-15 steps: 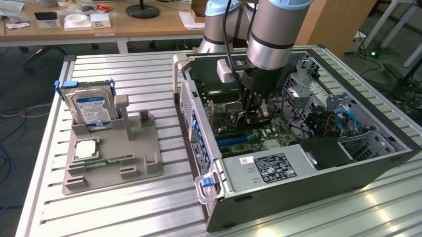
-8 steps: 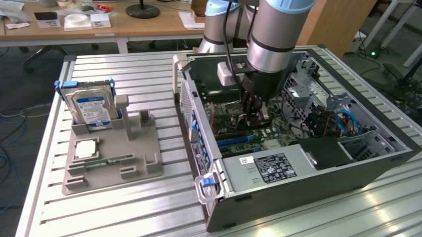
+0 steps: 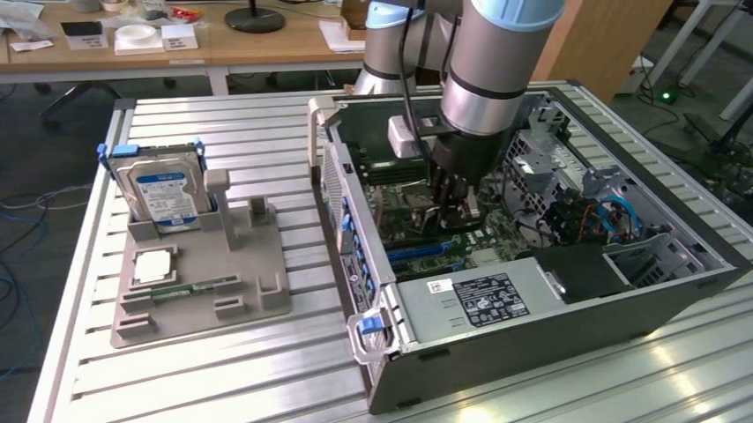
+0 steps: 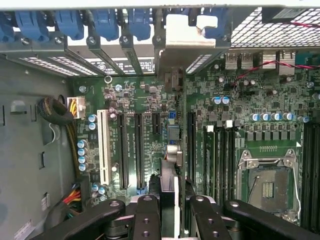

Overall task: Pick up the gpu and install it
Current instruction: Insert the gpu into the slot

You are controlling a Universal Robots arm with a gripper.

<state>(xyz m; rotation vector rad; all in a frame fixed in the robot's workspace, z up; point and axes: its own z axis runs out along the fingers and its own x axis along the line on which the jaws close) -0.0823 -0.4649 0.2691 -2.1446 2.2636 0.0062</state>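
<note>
Though edge-on, gpu (image 4: pixel 169 192) thin, dark

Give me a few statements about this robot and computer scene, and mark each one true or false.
1. The hard drive stands upright in the gray holder. True.
2. The computer case is closed up. False: its side is open, showing the motherboard.
3. The robot arm reaches down into the case. True.
4. The gpu lies on the table beside the case. False: it is inside the case, edge-on over the motherboard.
</note>
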